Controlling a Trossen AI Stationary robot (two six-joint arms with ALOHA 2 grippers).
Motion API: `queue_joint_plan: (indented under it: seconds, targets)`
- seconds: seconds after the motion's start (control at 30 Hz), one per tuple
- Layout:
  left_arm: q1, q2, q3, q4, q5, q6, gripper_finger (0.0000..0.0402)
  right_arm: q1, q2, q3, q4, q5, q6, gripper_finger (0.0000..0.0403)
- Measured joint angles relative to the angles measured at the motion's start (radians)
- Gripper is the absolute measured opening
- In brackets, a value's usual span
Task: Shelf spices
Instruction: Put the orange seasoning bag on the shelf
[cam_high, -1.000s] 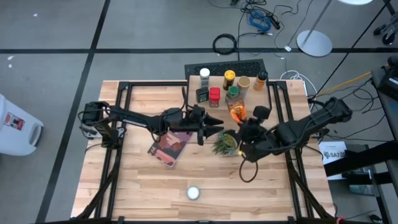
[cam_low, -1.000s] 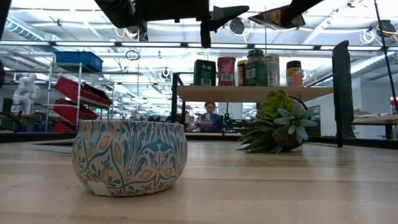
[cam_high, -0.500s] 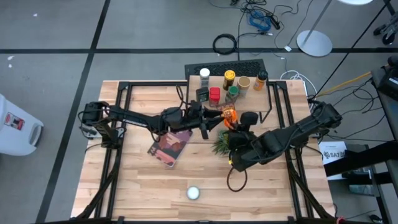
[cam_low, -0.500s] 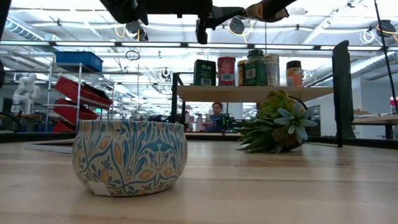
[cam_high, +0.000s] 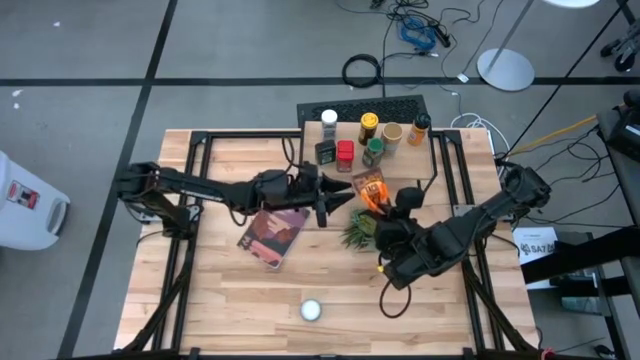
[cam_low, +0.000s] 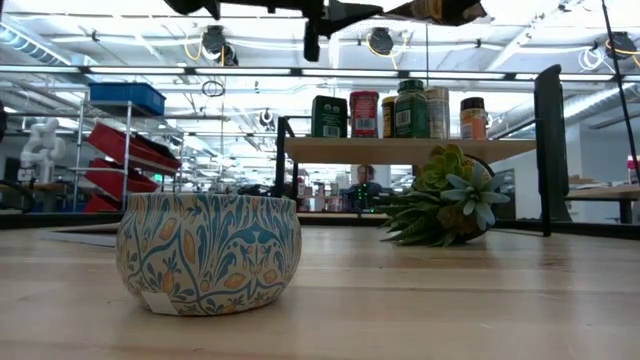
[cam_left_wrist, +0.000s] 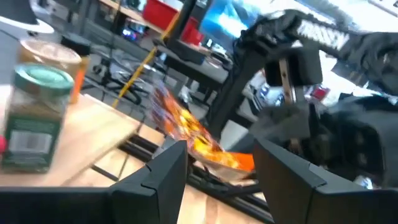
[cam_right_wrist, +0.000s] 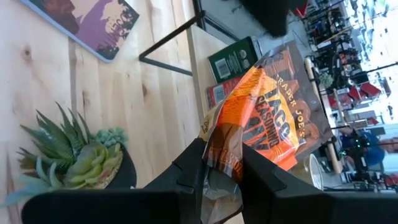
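My right hand (cam_right_wrist: 221, 163) pinches the taco seasoning packet (cam_right_wrist: 267, 121) by its edge, clear of the succulent (cam_right_wrist: 84, 160), so it can reach the shelf (cam_high: 430, 142); my left hand (cam_left_wrist: 214, 163) waits unclenched and empty.

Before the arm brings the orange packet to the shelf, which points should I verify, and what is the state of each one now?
1. Grip: the right gripper is shut on the orange packet, pinching its corner. Ok.
2. Packet clear of the table: it hangs in the air above the potted plant. Ok.
3. Left gripper: open, holding nothing, but close beside the packet. Not ok until it moves away.
4. Free place on the shelf: jars crowd the board; bare wood shows near the white-topped jar. Cannot tell whether the packet fits.
5. Jars upright: the row stands straight in the low view. Ok.
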Motion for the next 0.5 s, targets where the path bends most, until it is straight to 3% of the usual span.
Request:
queue_joint_plan:
  seconds: [0.27,0.5]
  targets:
    - [-0.005,-0.040,0.001,-0.118,-0.094,-0.025,0.0191,0.034,0.000,0.000,0.014,0.014,0.013,0.0061]
    - [0.008,0.007,0.000,-0.034,-0.056,-0.108,0.0191,0.033,0.000,0.000,0.069,0.039,-0.049,0.0061]
